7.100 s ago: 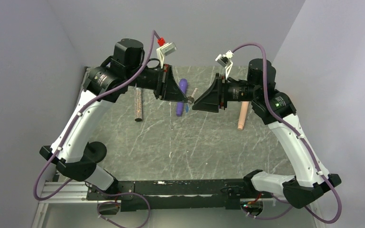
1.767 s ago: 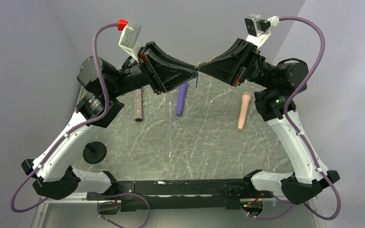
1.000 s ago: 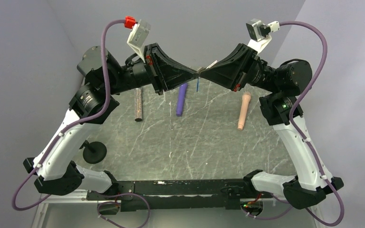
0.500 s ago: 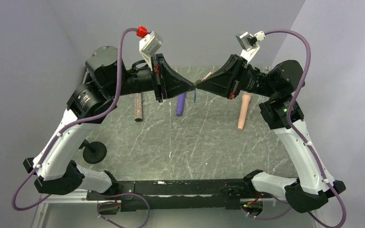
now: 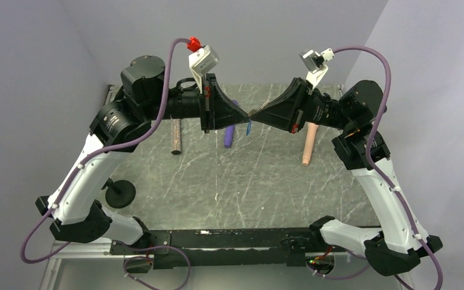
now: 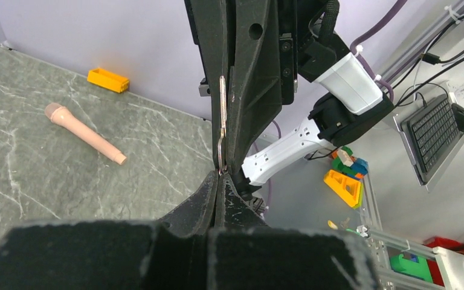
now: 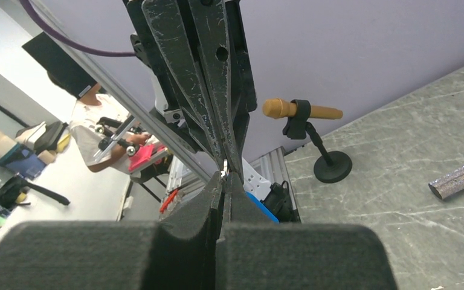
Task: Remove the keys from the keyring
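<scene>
Left hand [image 5: 247, 113]: fingers pressed together at the tips, apparently pinching the thin metal loop of the keyring, raised over the far middle of the desk [image 5: 241, 181].
Right hand [image 5: 254, 112]: also pressed together, tip to tip with the left hand and seemingly nipping the flat of a key.
Keyring [image 5: 249, 125]: held in the air at the meeting point of the two hands. Its blue tag dangled just below the tips, just right of the purple wand [image 5: 228, 139] in the top view.
Keys [image 6: 222, 109]: a thin grey metal strip seen edge-on from the left wrist, lying along the right hand's fingers. How many there were could not be told.
Likely handling: very light, stiff and hard. The bare metal was probably slick against the fingers, so a twist could let it slip. The loop probably springs shut, and the tag would swing freely.
Where to hold: probably the loop on its plain wire in one hand and the key by its broad flat in the other, leaving the split in the loop uncovered.
Tag: small blue oblong, smooth plastic.
Hands: black, wedge-shaped fingers with scuffed, matt faces.
Desk surface: grey-green stone pattern with pale veins, flat and dull.
Purple wand: long smooth rod lying flat on the desk.
Peach cylinder [image 5: 307, 145]: matt, rounded at the far end, on the right.
Glitter rod [image 5: 176, 136]: sparkly silver-brown stick, on the left.
</scene>
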Robot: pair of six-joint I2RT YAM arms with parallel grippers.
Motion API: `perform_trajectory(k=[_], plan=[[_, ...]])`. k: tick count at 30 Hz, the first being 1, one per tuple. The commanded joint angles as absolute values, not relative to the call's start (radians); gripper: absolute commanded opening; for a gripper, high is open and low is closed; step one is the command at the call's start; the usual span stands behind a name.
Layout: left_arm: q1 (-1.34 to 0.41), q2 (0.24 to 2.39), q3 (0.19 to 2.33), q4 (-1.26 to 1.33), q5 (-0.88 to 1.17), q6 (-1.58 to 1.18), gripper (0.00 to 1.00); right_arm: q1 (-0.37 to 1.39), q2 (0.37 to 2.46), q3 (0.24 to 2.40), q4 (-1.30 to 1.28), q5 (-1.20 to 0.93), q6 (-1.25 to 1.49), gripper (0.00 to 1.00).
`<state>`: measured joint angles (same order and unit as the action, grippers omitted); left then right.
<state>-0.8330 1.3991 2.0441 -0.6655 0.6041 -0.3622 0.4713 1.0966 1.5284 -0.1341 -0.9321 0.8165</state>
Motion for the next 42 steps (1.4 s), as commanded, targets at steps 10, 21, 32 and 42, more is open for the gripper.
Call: perform_trajectory(k=[10, 21, 32, 42], plan=[[-0.837, 1.271, 1.938, -0.470, 0.604, -0.450, 0.71, 0.471, 1.011, 1.460, -0.123, -0.776, 0.847, 0.00], [-0.837, 1.003, 1.590, -0.001, 0.369, -0.681, 0.60, 0.471, 0.946, 1.143, 0.737, -0.602, 1.266, 0.00], [-0.922, 1.069, 1.677, 0.050, 0.138, -0.763, 0.45, 0.472, 1.129, 1.184, 1.337, -0.383, 1.621, 0.00], [-0.953, 1.128, 1.696, 0.111, 0.068, -0.632, 0.46, 0.479, 1.118, 1.280, 1.065, -0.441, 1.453, 0.00]])
